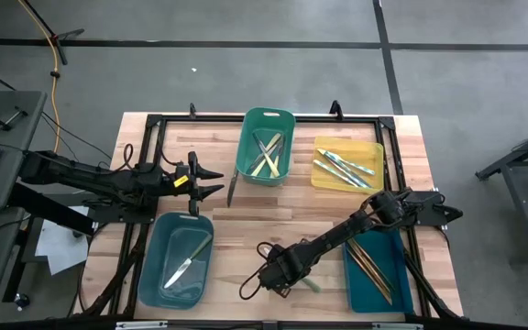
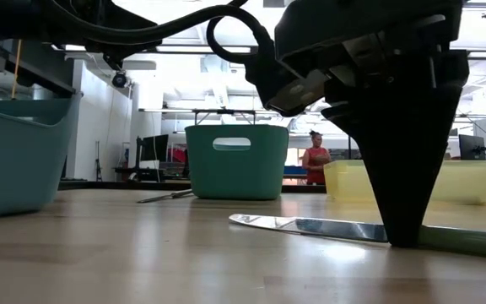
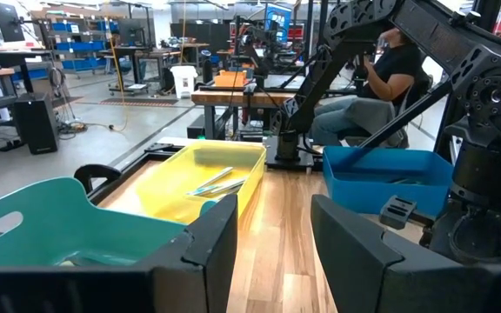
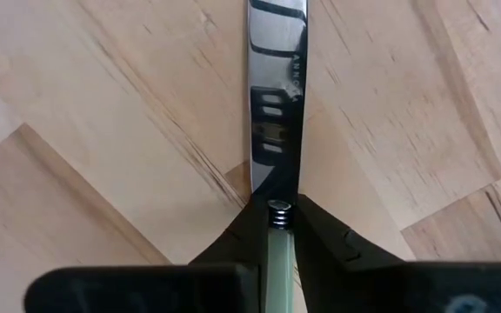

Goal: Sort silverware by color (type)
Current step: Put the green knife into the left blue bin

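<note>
Knife (image 4: 276, 104) lies flat, handle pinched in right end effector (image 4: 277, 228).

Robotics lab: workbenches (image 3: 224, 96), blue storage bins (image 3: 76, 48), concrete floor (image 1: 246, 73).

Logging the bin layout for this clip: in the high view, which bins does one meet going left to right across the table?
Grey-blue bin holding one knife → green bin → yellow bin → teal-blue bin at the right edge.
</note>
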### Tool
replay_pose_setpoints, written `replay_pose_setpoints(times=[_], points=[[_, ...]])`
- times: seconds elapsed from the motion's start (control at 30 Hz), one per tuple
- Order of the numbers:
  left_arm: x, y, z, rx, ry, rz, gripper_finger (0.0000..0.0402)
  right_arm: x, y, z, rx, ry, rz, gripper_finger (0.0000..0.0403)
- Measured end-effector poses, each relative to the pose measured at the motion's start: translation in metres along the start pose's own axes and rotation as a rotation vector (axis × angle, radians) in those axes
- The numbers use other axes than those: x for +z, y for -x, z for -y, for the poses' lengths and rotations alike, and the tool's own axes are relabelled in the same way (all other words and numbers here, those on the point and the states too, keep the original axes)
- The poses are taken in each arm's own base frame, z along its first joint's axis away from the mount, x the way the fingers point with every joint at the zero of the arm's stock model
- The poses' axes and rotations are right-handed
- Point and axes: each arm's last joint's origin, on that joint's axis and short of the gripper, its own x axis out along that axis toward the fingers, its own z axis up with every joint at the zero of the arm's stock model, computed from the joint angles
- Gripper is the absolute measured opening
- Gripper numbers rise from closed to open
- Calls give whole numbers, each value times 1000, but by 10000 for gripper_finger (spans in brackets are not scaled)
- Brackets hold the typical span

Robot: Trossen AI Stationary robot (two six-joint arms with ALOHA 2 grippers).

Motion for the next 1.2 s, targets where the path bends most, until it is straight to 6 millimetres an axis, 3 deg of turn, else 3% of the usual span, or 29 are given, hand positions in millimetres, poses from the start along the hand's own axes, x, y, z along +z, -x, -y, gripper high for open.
replay_pose_setpoints(times=[0.77,1.2], points=[[0,0,0,0,0,0,140,0,0,0,0,41,1,28],[0,0,0,0,-1,-4,140,0,30,11,-39,89,86,22]])
